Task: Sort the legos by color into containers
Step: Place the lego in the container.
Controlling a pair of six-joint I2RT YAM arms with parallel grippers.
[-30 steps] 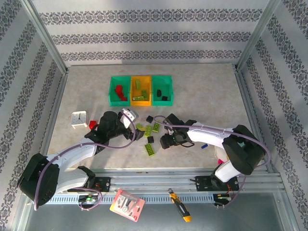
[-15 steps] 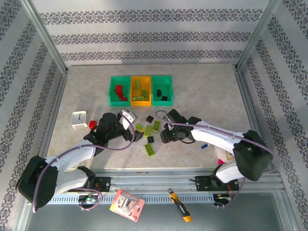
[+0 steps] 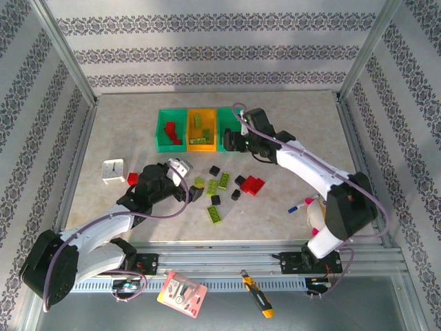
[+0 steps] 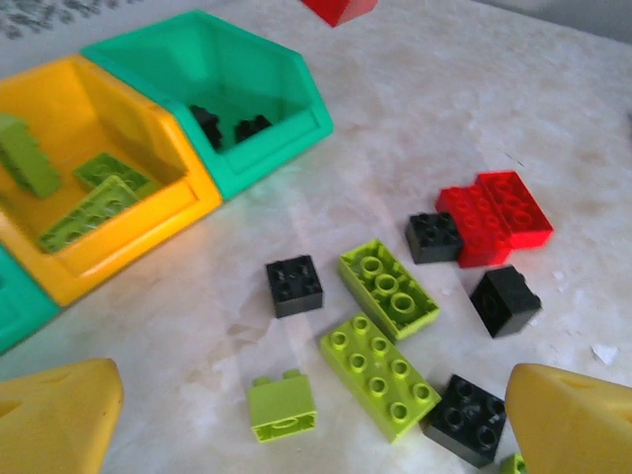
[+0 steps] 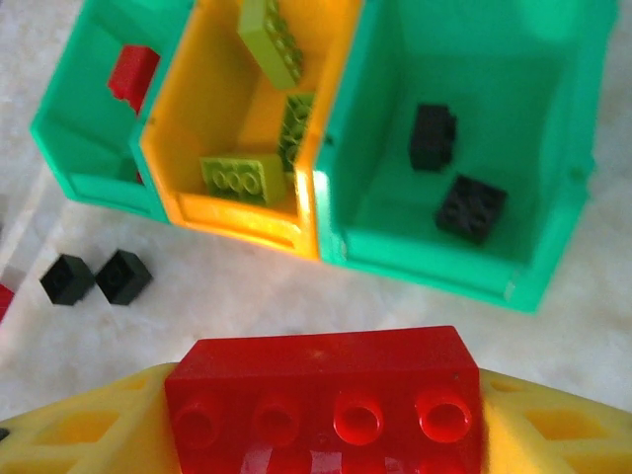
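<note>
The containers stand in a row at the back: a green bin (image 3: 160, 131) with red bricks, an orange bin (image 3: 202, 147) with lime bricks, and a green bin (image 3: 224, 117) with two black bricks (image 5: 472, 207). My right gripper (image 3: 239, 141) hovers just in front of the right-hand green bin (image 5: 425, 267), shut on a red brick (image 5: 321, 400). Loose legos lie mid-table: lime bricks (image 4: 380, 375), black bricks (image 4: 293, 284) and a red pair (image 4: 494, 215). My left gripper (image 4: 311, 425) is open low over them, nothing between its fingers.
A white clock (image 3: 112, 169) and a red brick (image 3: 132, 178) sit left of my left arm. A blue marker (image 3: 298, 205) lies at the right by the right arm's base. A card (image 3: 182, 294) and a cutter (image 3: 258, 300) rest beyond the front rail.
My right gripper closed on a red brick mid-table, lifted it and carried it back to the bins. My left arm shifted only slightly and stayed open.
</note>
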